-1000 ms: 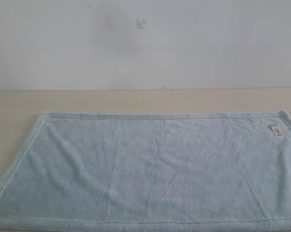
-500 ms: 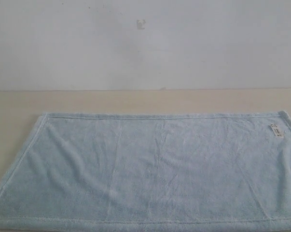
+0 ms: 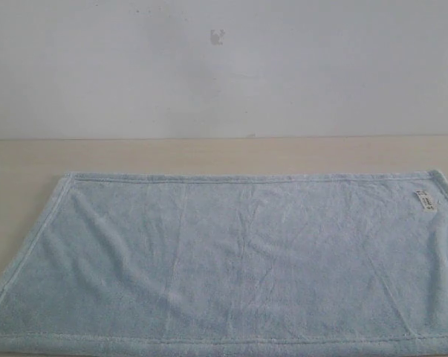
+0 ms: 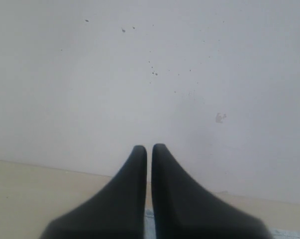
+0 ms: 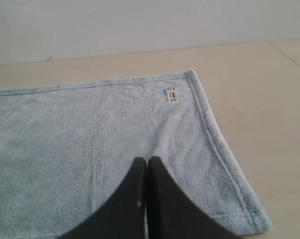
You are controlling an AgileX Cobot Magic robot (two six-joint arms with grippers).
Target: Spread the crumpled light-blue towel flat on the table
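The light-blue towel (image 3: 238, 260) lies spread flat on the pale-beige table (image 3: 209, 155), its hems straight and its small white tag (image 3: 425, 201) near the far right corner. Neither arm shows in the exterior view. In the right wrist view my right gripper (image 5: 146, 160) is shut and empty, raised at the towel's near side. In the left wrist view my left gripper (image 4: 149, 147) is shut and empty, facing the wall, with a sliver of towel (image 4: 149, 221) showing below between its fingers.
A whitish-grey wall (image 3: 224, 67) with small dark specks rises behind the table's far edge. Bare table (image 5: 259, 99) runs beyond the towel's right hem and along a strip behind it.
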